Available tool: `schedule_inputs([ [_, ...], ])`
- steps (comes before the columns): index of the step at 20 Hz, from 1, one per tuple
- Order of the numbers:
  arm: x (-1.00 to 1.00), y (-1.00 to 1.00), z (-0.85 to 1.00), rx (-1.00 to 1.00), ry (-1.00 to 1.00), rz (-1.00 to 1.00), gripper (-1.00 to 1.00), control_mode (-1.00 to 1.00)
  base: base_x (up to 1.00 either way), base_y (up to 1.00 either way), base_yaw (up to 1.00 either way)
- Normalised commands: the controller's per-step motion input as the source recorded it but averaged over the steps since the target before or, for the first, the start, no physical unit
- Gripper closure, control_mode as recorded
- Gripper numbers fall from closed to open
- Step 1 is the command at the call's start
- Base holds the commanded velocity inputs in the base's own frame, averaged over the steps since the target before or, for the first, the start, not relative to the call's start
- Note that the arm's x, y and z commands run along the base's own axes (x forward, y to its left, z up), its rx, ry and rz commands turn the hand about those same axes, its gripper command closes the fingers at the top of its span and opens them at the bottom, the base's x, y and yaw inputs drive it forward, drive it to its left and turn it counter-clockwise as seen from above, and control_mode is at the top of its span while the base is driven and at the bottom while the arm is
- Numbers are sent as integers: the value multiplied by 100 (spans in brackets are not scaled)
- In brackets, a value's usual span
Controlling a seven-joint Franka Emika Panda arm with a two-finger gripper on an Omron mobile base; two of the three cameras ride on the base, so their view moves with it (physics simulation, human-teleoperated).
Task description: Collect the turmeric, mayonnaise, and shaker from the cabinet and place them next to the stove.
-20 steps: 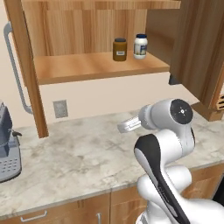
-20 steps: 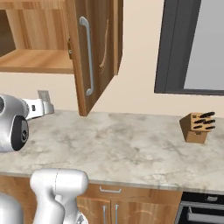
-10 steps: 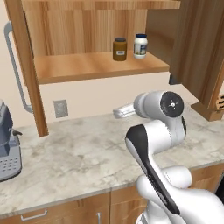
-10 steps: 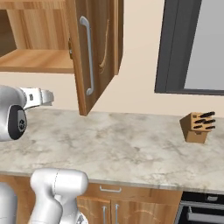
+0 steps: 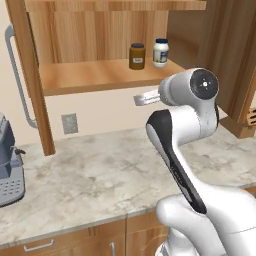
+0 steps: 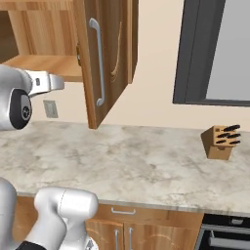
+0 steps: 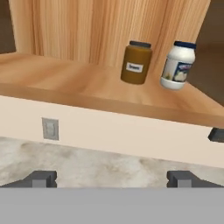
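Since the earlier pictures the arm has swung its hand upward and toward the wall, from low over the bench to just under the front edge of the cabinet shelf; the jars have not moved. The cabinet point(image 5: 100, 75) is a light-wood wall unit standing open, its tall door point(image 6: 105, 58) with a long grey bar handle point(image 6: 99, 68) swung out to the right. On its wooden shelf point(image 7: 78, 85) two small jars stand upright side by side, close together but apart. The turmeric point(image 7: 136, 62), an amber-brown jar with a dark lid and a pale label, stands on the left; what is inside cannot be told beyond its brown colour. The mayonnaise point(image 7: 177, 65), a white jar with a dark blue lid and a dark label band, stands to its right, nearer the shelf's right end; its lid is on too. Both jars sit toward the back of the shelf in the left base view. The pincer point(image 7: 111, 178) is spread wide and holds nothing, its two dark fingertips point(image 7: 42, 178) far apart, pointing at the wall below the shelf and well short of the jars. A wall socket point(image 7: 50, 129) is on the cream wall under the shelf. Below lies the marbled stone bench point(image 5: 100, 175), with a grey appliance point(image 5: 9, 165) at its left end and a wooden knife block point(image 6: 222, 141) well off to the right.
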Motion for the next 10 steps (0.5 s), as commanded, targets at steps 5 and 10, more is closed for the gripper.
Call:
schedule_inputs([
  [5, 36, -14, 44, 1, 0, -2, -100, -100, 0, 0, 0],
  [10, 44, 0, 1, 6, -6, 0, -100, -100, 0, 0, 0],
])
